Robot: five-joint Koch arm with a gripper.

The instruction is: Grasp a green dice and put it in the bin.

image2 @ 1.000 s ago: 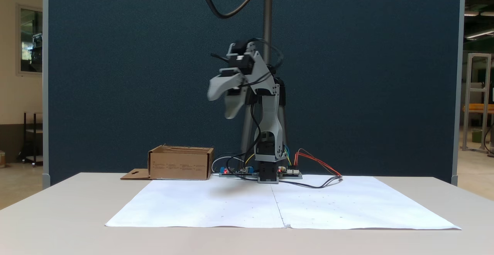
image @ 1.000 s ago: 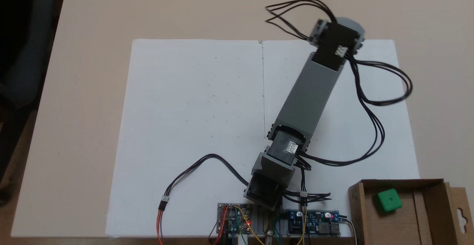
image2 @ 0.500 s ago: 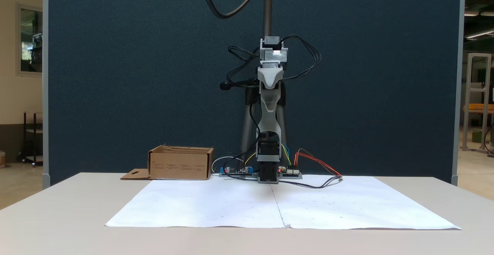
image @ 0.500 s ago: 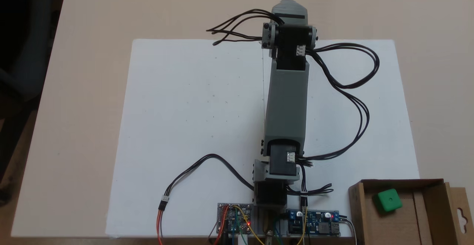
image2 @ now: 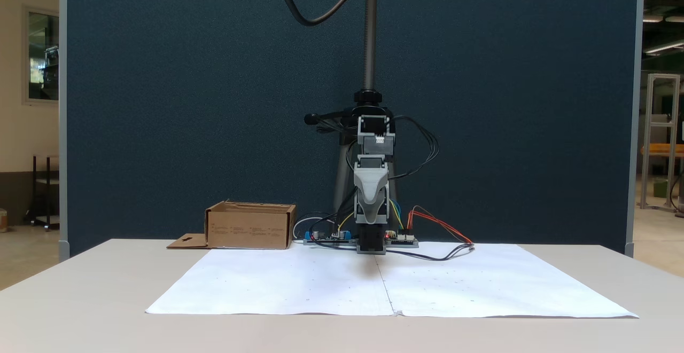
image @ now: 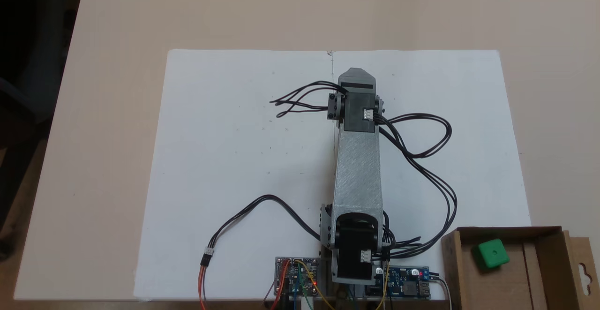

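Note:
The green dice (image: 491,253) lies inside the bin (image: 451,263), a low brown cardboard box at the lower right of a fixed view from above. In the other fixed view the bin (image2: 250,228) stands left of the arm's base, and its walls hide the dice. My gripper (image: 357,74) hangs over the middle seam of the white paper, far from the bin and with nothing seen in it. It points mostly down, tilted toward the front camera (image2: 371,199), so its jaws overlap and the gap between them is hidden.
A large white paper sheet (image: 243,150) covers the table's middle. Circuit boards (image: 296,276) and loose black cables (image: 431,160) sit around the arm's base at the near edge. A camera stand pole (image2: 368,32) rises behind the arm against a dark blue screen.
The arm swung from the bin's side to the paper's centre line. It then folded back and lowered, bringing the gripper nearer its base. The dice stayed in the bin.

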